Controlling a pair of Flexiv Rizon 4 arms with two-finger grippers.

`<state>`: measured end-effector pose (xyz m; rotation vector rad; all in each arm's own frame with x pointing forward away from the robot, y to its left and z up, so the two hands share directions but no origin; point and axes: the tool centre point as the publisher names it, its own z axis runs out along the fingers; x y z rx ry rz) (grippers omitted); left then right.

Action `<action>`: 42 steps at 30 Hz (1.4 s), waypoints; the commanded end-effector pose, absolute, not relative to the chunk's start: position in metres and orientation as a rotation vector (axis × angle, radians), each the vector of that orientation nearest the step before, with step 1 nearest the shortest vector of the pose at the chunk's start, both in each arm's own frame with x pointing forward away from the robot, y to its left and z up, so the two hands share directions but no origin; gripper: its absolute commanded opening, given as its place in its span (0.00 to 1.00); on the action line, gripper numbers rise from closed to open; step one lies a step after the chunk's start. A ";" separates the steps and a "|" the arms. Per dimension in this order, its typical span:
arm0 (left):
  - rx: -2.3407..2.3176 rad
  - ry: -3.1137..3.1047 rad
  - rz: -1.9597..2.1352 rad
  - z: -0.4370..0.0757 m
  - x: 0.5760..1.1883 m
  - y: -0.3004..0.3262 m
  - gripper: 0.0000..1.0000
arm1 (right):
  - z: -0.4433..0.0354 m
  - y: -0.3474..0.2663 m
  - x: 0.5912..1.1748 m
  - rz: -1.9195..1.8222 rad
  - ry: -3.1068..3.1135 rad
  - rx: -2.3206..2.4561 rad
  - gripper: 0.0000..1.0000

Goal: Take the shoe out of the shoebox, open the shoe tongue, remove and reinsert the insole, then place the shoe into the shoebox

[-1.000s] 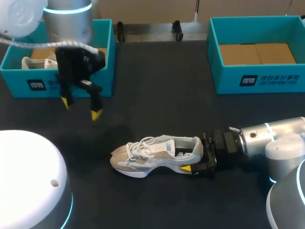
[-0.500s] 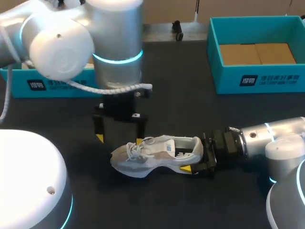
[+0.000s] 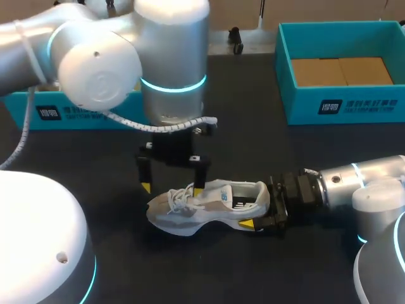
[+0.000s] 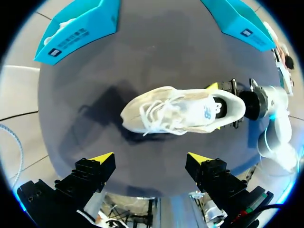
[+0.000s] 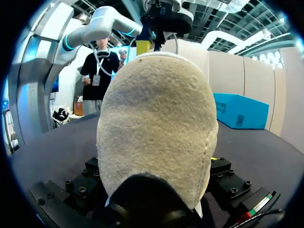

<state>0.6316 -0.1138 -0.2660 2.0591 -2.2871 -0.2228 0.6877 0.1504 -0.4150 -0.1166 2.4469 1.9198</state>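
A white and beige shoe (image 3: 209,204) stands upright on the dark table, toe pointing left. My right gripper (image 3: 256,214) is shut on its heel, one yellow tip showing at the near side. In the right wrist view the beige heel (image 5: 156,123) fills the space between the fingers. My left gripper (image 3: 172,189) hangs open just above the toe and laces, its fingers spread along the length of the shoe. In the left wrist view the shoe (image 4: 183,111) lies ahead of the left gripper (image 4: 151,159), whose fingers stand wide apart with nothing between them.
A teal shoebox (image 3: 38,114) stands at the back left, largely hidden by my left arm, with another white shoe (image 4: 61,26) inside. A second teal shoebox (image 3: 342,104) with a cardboard insert stands at the back right.
My left arm has swung from beside the back-left box over to the shoe and come down above its toe, still open. The right gripper and shoe have not moved.
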 end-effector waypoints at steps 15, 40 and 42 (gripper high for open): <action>2.221 -2.272 -0.411 -0.305 0.652 -0.211 1.00 | -0.414 0.152 0.687 1.914 2.450 -0.115 0.00; 2.411 -2.226 -0.535 -0.350 0.670 -0.216 1.00 | -0.414 0.152 0.687 1.914 2.450 -0.115 0.00; 2.417 -2.231 -0.553 -0.354 0.671 -0.216 1.00 | -0.414 0.152 0.687 1.914 2.450 -0.115 0.00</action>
